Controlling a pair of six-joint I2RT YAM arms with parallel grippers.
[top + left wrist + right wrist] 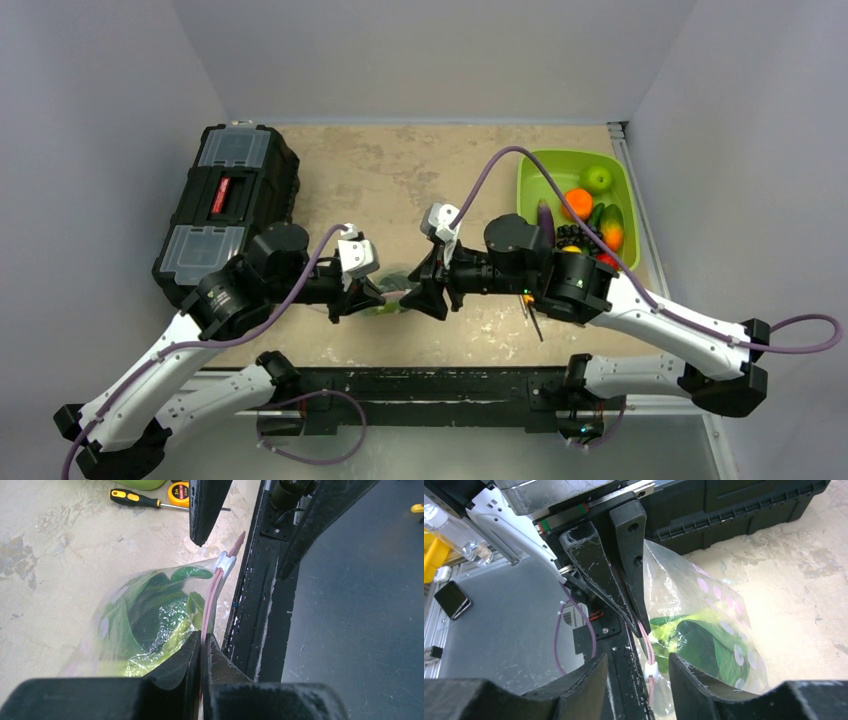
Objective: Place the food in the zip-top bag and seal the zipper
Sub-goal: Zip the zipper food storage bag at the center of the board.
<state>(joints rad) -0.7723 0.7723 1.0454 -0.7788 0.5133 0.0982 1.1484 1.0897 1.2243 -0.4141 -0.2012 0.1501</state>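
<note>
The left gripper is recorded as clenched on the zipper, its fingers pressed flat against the pink strip; the right gripper is noted as released, jaws spread to either side of the white slider; contact with the slider cannot be told; the food is seen inside the zip-top bag, green leaves against the clear plastic; the bag is located at the near edge of the table, between both grippers, just beside the black frame rail; a black toolbox is logged far left, a lime-green bin far right.
</note>
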